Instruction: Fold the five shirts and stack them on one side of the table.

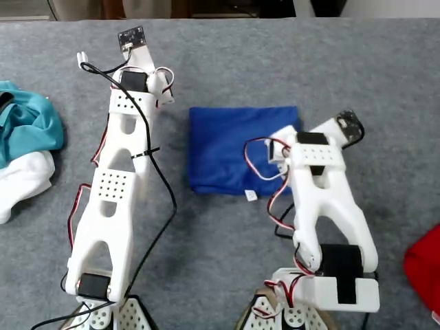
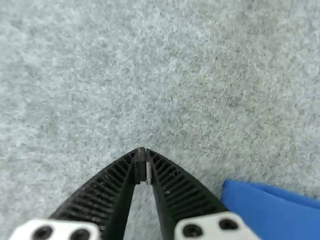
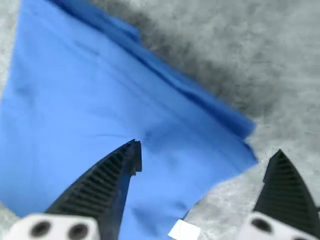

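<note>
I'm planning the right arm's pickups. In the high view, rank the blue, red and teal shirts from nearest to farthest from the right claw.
1. The blue shirt, directly below the right claw.
2. The red shirt, far right, near side.
3. The teal shirt, far left.

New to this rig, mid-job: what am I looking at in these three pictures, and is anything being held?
Two white robot arms stand at a grey table. The high view looks down on both; the other two pictures come from a camera on each wrist, so the black fingers there are that arm's own gripper. The left gripper is shut, empty, over bare table. The right gripper is open above the folded blue shirt. A teal shirt and a white shirt lie bunched at one edge, a red shirt opposite.
</note>
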Controlling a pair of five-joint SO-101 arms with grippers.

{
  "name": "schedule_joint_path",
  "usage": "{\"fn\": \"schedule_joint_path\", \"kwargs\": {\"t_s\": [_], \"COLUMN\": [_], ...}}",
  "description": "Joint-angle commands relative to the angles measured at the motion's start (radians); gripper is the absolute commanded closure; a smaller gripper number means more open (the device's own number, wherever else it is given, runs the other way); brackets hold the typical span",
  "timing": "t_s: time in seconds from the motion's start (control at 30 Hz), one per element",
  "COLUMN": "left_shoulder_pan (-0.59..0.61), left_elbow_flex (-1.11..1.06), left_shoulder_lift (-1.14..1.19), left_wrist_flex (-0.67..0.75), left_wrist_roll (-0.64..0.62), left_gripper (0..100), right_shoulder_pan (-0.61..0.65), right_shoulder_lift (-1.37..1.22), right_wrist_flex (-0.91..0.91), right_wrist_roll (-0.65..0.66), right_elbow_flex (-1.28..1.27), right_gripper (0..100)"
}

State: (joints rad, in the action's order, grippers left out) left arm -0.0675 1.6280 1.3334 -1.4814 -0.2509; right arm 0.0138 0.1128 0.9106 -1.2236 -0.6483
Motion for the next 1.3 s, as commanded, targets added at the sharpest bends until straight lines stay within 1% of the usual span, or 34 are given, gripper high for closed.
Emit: {"fn": "schedule_joint_path", "kwargs": {"t_s": [0.0,0.17,0.3,0.4,0.6,0.87,0.93,1.0,1.13,1.17,1.27], "left_shoulder_pan": [-0.002,-0.002,-0.002,-0.002,-0.002,-0.002,-0.002,-0.002,-0.002,-0.002,-0.002], "left_elbow_flex": [0.044,0.044,0.044,0.044,0.044,0.044,0.044,0.044,0.044,0.044,0.044], "left_shoulder_lift": [-0.013,-0.012,-0.012,-0.012,-0.012,-0.012,-0.012,-0.012,-0.012,-0.012,-0.012], "left_wrist_flex": [0.021,0.021,0.021,0.021,0.021,0.021,0.021,0.021,0.021,0.021,0.021], "left_wrist_roll": [0.009,0.009,0.009,0.009,0.009,0.009,0.009,0.009,0.009,0.009,0.009], "left_gripper": [98,98,98,98,98,98,98,98,98,98,98], "right_shoulder_pan": [-0.016,0.01,0.024,0.045,0.048,0.042,0.039,0.028,-0.027,-0.041,-0.07], "right_shoulder_lift": [0.047,0.038,0.012,-0.058,-0.22,-0.225,-0.216,-0.208,-0.208,-0.208,-0.208], "right_wrist_flex": [0.028,-0.008,-0.074,-0.133,-0.216,-0.215,-0.219,-0.222,-0.222,-0.222,-0.222], "right_wrist_roll": [-0.017,-0.021,-0.063,-0.095,-0.117,-0.1,-0.08,-0.051,-0.034,-0.028,-0.021], "right_elbow_flex": [0.039,0.036,0.036,0.036,0.042,0.041,0.041,0.045,0.062,0.064,0.074], "right_gripper": [62.3,62.3,62.3,62.3,62.4,63.1,68.6,77.6,96.8,99.8,98.1]}}
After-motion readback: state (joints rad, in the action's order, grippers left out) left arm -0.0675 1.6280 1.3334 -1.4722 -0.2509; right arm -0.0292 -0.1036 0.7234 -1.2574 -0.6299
